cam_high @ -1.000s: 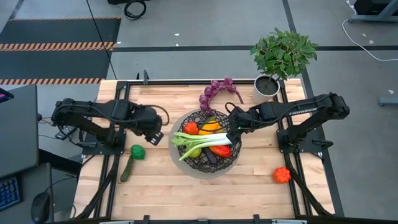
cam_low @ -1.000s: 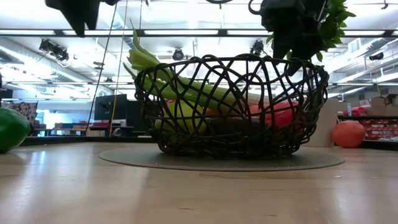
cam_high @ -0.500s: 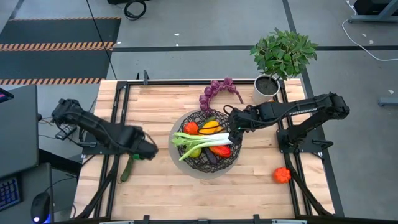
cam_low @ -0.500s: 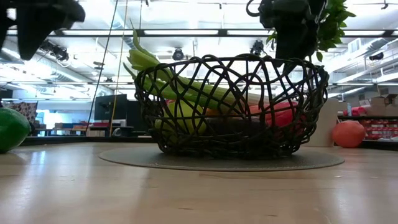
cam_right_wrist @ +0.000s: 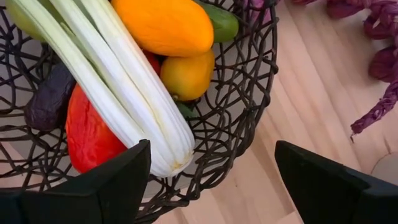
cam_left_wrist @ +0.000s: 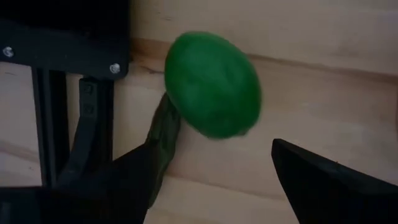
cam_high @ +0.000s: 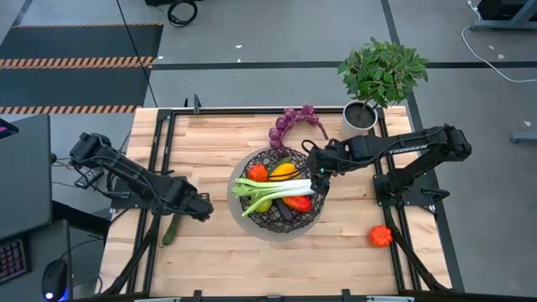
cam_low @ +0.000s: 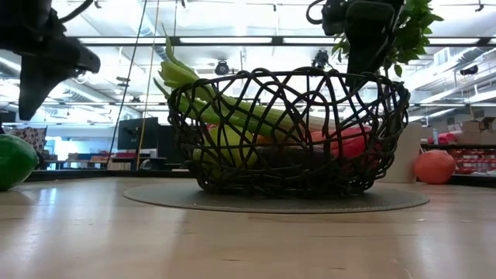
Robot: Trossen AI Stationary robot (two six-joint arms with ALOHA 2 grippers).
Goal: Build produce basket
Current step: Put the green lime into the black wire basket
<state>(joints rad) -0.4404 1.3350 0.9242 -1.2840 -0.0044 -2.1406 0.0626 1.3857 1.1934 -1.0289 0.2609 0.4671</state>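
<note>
1. Left gripper (cam_left_wrist: pixel 211 180) hangs low over the table's left side, jaws spread wide and empty, with the green pepper (cam_left_wrist: pixel 212 84) below and ahead of them. You have it lined up for a pick, judging by the fingers coming down toward it.
2. Cucumber (cam_high: pixel 170 230) lies on the wood just beside that pepper, still outside the basket (cam_high: pixel 252 214).
3. Basket sits mid-table and already carries the leek (cam_high: pixel 277 191) laid across the top, plus orange, red and yellow pieces beneath.
4. String of purple onions rests on the table behind the basket, near the potted plant (cam_high: pixel 377 80).
5. Right gripper (cam_right_wrist: pixel 208 180) hovers above the basket's right rim, jaws parted, nothing held; it looks parked clear of the load.
6. Orange-red pepper (cam_high: pixel 380 236) waits far right, well apart.
</note>
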